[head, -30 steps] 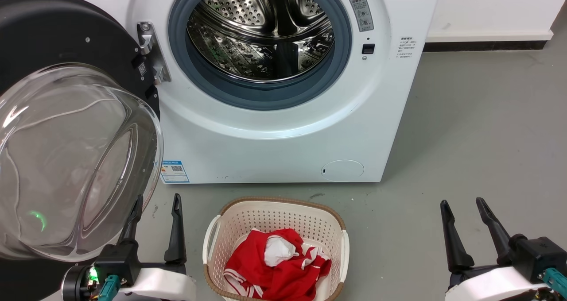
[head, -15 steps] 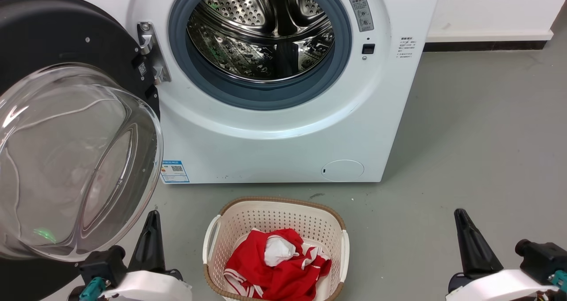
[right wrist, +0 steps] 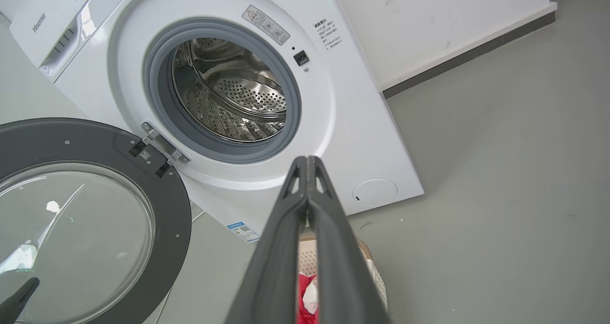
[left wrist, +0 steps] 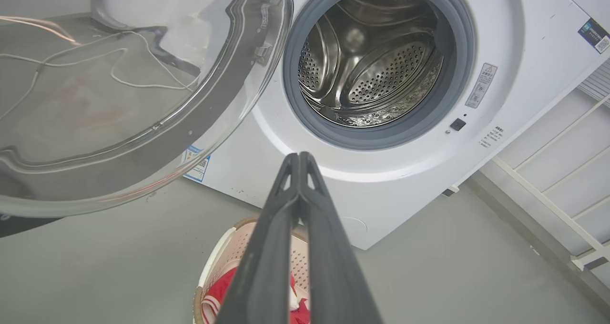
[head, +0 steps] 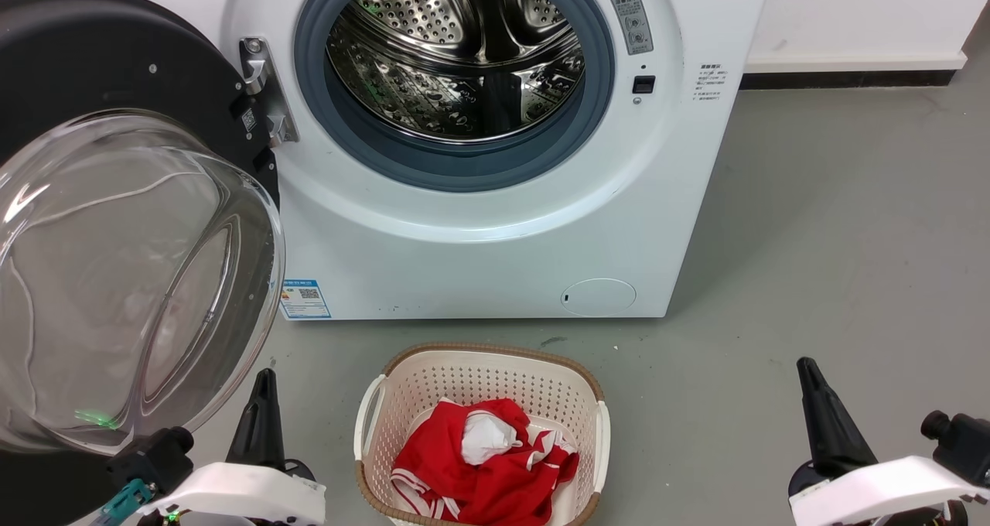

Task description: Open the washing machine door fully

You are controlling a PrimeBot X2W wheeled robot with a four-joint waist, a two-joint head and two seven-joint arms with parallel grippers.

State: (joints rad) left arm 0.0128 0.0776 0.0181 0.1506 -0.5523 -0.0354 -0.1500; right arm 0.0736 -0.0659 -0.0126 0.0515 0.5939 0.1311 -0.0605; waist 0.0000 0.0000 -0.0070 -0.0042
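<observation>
The washing machine (head: pixel 479 232) stands white and front-facing, its steel drum (head: pixel 456 54) uncovered. The washing machine door (head: pixel 93 54) is swung out to the left on its hinge (head: pixel 263 93), and its clear glass bowl (head: pixel 131 278) bulges toward me. My left gripper (head: pixel 265 374) is shut and empty, low beside the bowl's right edge, apart from it. In the left wrist view the left gripper (left wrist: pixel 299 158) points at the machine's front under the drum opening, with the door (left wrist: pixel 119 100) on the left. My right gripper (head: pixel 805 363) is shut and empty over the floor at lower right; its wrist view shows the right gripper (right wrist: pixel 307 161) and the door (right wrist: pixel 171 209).
A cream laundry basket (head: pixel 495 350) holding red and white cloth (head: pixel 479 464) sits on the grey floor in front of the machine, between my arms. Bare floor stretches to the right of the machine. A white rack (left wrist: pixel 548 190) stands past the machine's far side.
Both grippers have gone from open to shut and dropped lower in the head view. The left one is still beside the glass bowl. The door has not moved.
</observation>
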